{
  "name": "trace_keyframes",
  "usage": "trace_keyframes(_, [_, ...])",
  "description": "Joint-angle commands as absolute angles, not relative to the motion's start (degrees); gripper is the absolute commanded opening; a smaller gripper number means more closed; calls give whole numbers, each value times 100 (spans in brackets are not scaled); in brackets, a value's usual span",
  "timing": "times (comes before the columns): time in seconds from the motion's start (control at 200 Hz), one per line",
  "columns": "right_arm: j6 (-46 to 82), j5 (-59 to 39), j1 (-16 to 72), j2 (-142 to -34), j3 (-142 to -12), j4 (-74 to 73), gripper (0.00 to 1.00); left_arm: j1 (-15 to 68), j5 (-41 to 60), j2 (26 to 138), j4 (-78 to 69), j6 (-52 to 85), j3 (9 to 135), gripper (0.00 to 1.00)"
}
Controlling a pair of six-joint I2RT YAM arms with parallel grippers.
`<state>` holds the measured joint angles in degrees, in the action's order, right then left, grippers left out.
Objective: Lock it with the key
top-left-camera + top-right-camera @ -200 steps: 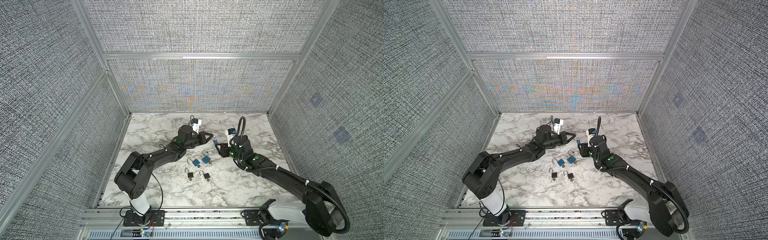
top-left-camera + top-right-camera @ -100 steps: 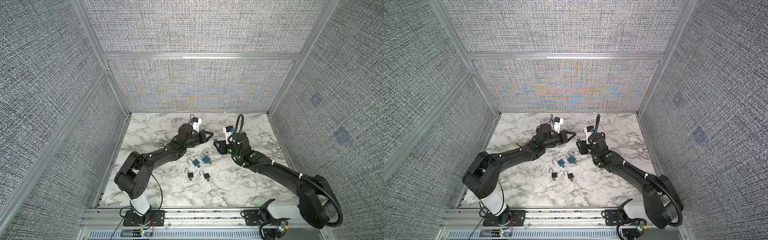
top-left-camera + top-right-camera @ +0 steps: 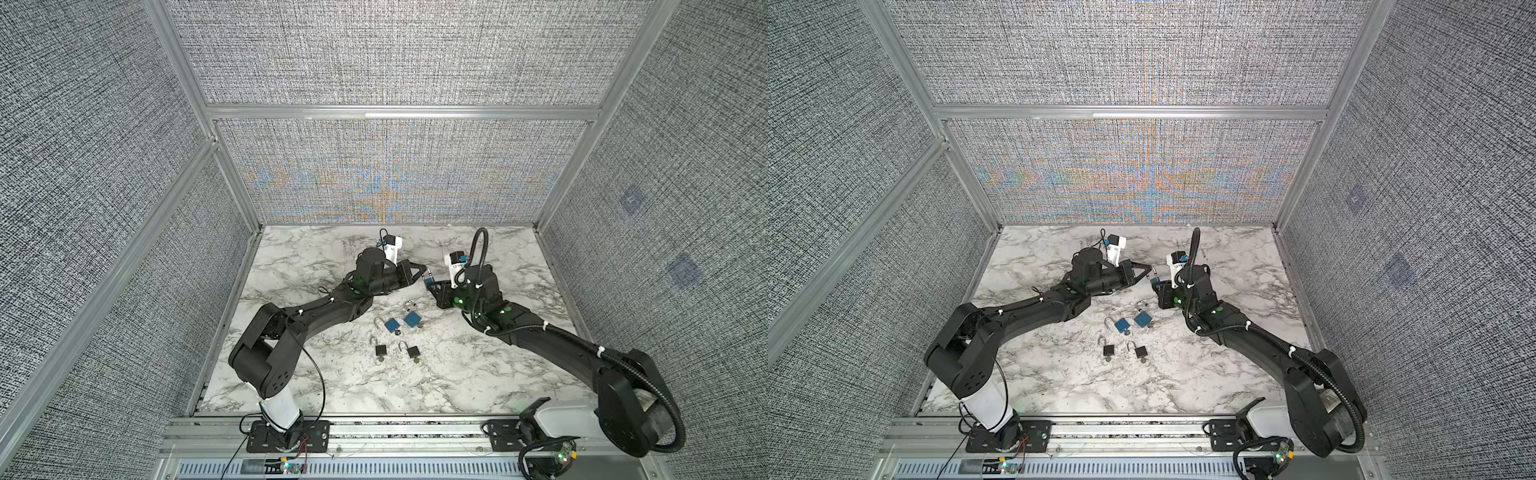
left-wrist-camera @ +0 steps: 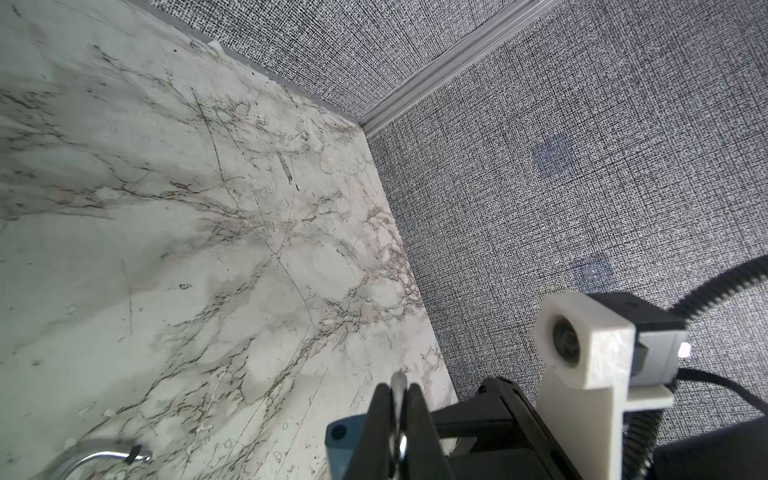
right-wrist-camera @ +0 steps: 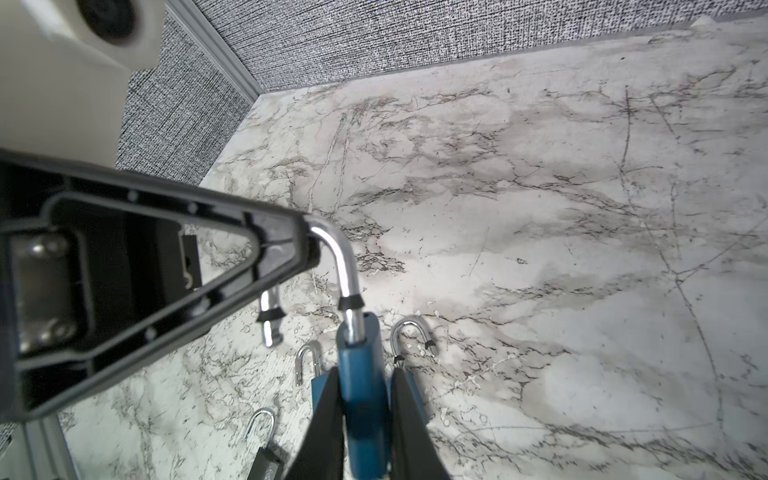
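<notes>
Just below centre in both top views, the right pincer [image 5: 365, 374] pinches the blue padlock [image 5: 358, 353] and the left pincer [image 5: 305, 249] its open shackle [image 5: 338, 257], which could slip sideways if pressed off-line.

Left arm [image 3: 316, 320], right arm [image 3: 552, 345]: matte black, white base sleeves [image 3: 282, 409]. White wrist camera mounts [image 3: 392, 249]. Ribbed hose [image 3: 480, 249] on right arm, white zip ties [image 3: 599, 352], green LEDs [image 3: 458, 300]. Left gripper [image 5: 308, 246]: triangular black frame, steel screws [image 5: 39, 248].

Top cams high, looking down on whole table [image 3: 457, 382] — wrist cams close, sharing held padlock [image 5: 360, 374].
</notes>
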<state>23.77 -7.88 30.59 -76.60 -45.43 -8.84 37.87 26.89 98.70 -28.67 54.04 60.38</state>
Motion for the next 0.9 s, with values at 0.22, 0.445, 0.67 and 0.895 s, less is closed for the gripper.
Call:
trace_keyframes(0.22, [2640,-891,2839,-7426,-4491,-871,0,3766,2821,9789,-3125,5313,6017,0])
trace_keyframes(0.445, [2616,-2267,2406,-7173,-4758,-264,0,3628,2794,9639,-2742,4895,5990,24])
trace_keyframes(0.67, [2256,-3801,2028,-7086,-5232,677,0,3254,3061,9196,-2545,4341,5781,37])
trace_keyframes(0.895, [1612,-5244,1880,-7233,-5668,1678,0,3103,3995,8807,-2206,3242,5795,37])
